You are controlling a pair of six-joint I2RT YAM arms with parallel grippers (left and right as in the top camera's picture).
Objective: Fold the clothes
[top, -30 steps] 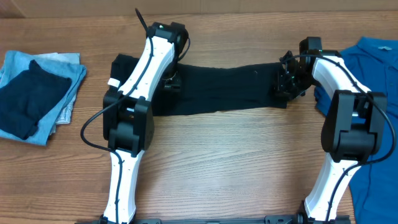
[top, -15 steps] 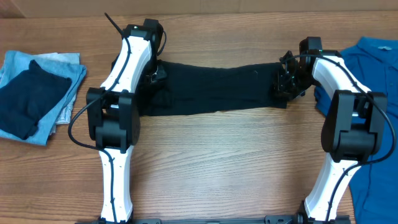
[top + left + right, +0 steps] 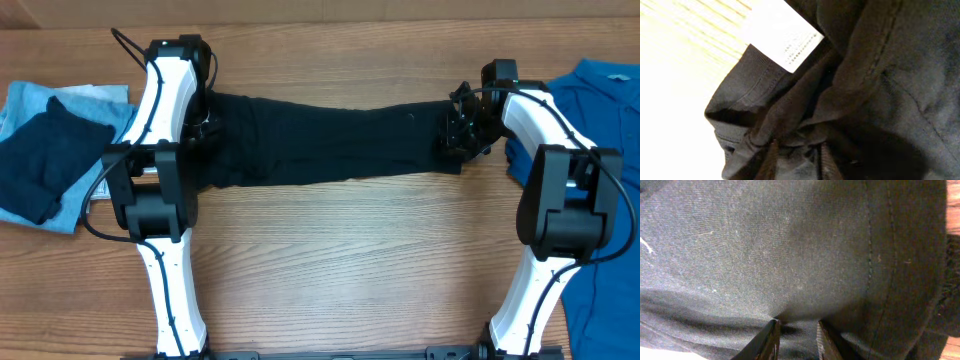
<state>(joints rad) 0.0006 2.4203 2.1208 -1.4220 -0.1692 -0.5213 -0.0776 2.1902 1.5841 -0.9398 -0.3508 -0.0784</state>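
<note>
middle shirt (image 3: 330,140): plain black
label (image 3: 782,37): white, grey print
right shirt (image 3: 605,100): bright blue
left pile (image 3: 60,150): light blue, navy on top
table (image 3: 350,270): brown wood grain

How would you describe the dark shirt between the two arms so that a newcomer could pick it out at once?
On the wooden table, look between the left gripper and the right gripper. The black shirt stretches there as a long band. Unlike the bright blue shirt nearby, it is plain black with a white label.
</note>
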